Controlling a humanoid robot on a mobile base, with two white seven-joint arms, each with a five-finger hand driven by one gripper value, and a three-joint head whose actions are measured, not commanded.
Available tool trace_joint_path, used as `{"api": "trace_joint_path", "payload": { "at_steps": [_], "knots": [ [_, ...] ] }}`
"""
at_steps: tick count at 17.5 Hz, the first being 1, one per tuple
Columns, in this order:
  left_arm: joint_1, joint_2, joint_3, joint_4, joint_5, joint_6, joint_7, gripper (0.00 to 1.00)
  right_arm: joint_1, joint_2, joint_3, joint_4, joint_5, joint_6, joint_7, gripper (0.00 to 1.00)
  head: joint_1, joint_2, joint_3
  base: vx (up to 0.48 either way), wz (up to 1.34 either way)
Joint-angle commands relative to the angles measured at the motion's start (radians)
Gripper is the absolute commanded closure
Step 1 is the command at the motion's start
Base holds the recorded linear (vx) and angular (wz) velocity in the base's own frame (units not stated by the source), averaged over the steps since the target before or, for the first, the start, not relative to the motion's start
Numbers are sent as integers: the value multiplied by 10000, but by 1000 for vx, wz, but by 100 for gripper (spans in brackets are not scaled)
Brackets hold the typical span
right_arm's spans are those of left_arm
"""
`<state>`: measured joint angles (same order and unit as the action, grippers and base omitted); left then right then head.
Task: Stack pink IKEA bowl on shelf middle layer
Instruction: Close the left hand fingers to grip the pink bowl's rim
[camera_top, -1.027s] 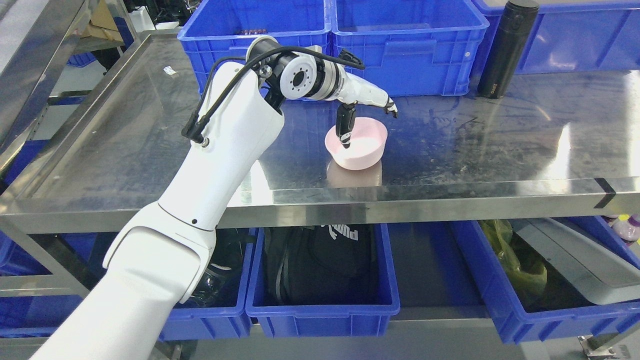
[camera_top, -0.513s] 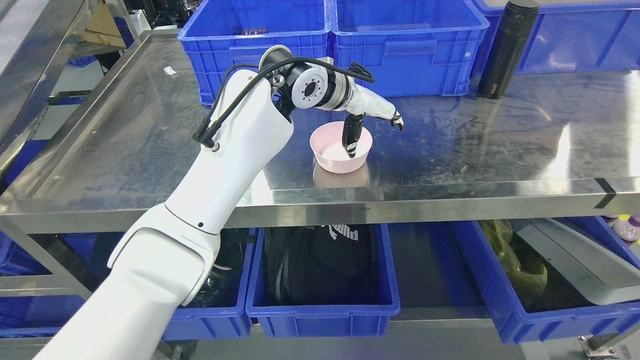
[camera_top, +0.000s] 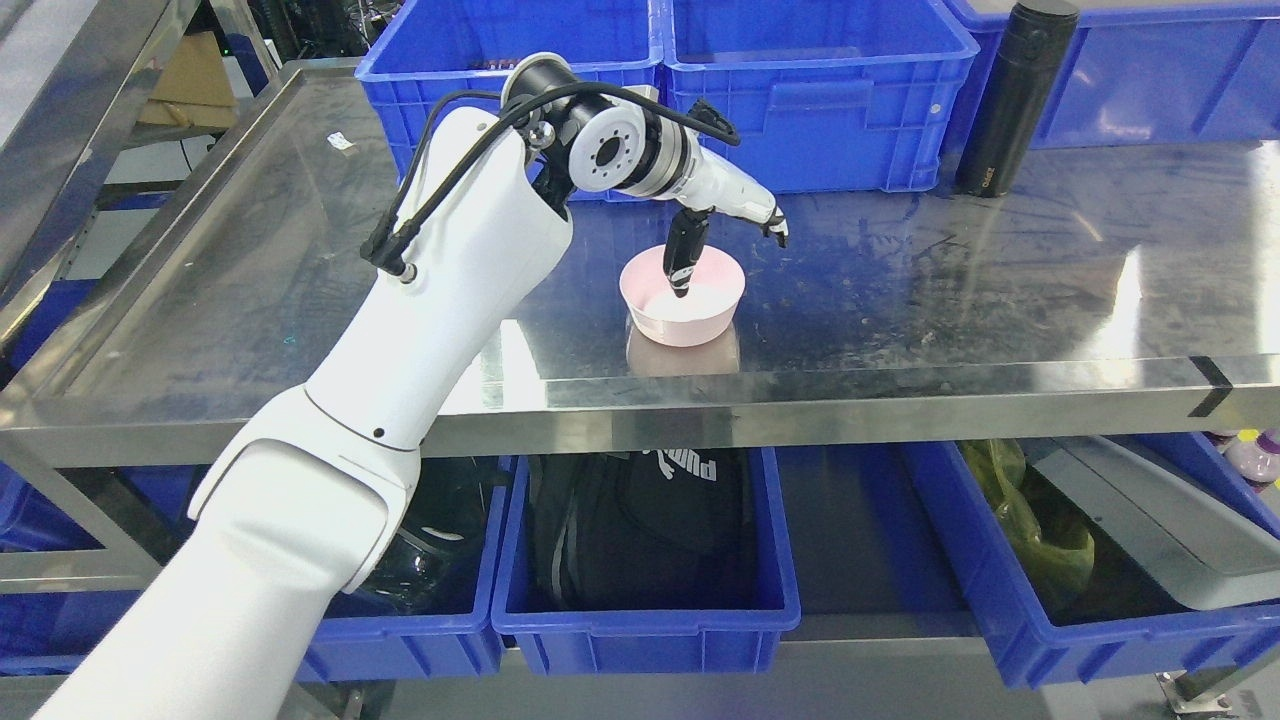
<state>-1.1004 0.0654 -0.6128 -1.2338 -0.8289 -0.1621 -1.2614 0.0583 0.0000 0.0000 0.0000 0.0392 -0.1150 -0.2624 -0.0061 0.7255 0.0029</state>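
Note:
The pink bowl (camera_top: 683, 312) stands upright on the steel shelf (camera_top: 900, 300), close to its front edge and a little left of the middle. My left hand (camera_top: 730, 262) hangs over the bowl. Its dark thumb (camera_top: 684, 262) points down into the bowl's hollow. The white fingers (camera_top: 768, 214) stretch out to the right, past the far rim and clear of it. The hand is open and holds nothing. The bowl's inside is partly hidden by the thumb. The right arm does not show.
Blue crates (camera_top: 800, 90) line the back of the shelf, directly behind the hand. A black flask (camera_top: 1010, 95) stands at the back right. Below the shelf, blue bins hold a black bag (camera_top: 640, 530) and a yellow-green bag (camera_top: 1030, 520).
The bowl slid left, settled level on the shelf, and has stayed put since. The hand then shifted slightly left, its thumb now nearer the bowl's middle.

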Motion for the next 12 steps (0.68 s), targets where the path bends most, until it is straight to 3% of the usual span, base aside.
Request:
{"api": "trace_joint_path", "payload": {
  "at_steps": [1, 12],
  "knots": [
    [342, 1309, -314, -1191, 21, 41, -225, 9, 0, -175, 46, -175, 7, -1, 1, 0, 0, 0, 0, 0, 0],
    [847, 1386, -514, -1269, 21, 41, -517, 9, 0, -175, 46, -175, 7, -1, 1, 0, 0, 0, 0, 0, 0]
  ]
}}
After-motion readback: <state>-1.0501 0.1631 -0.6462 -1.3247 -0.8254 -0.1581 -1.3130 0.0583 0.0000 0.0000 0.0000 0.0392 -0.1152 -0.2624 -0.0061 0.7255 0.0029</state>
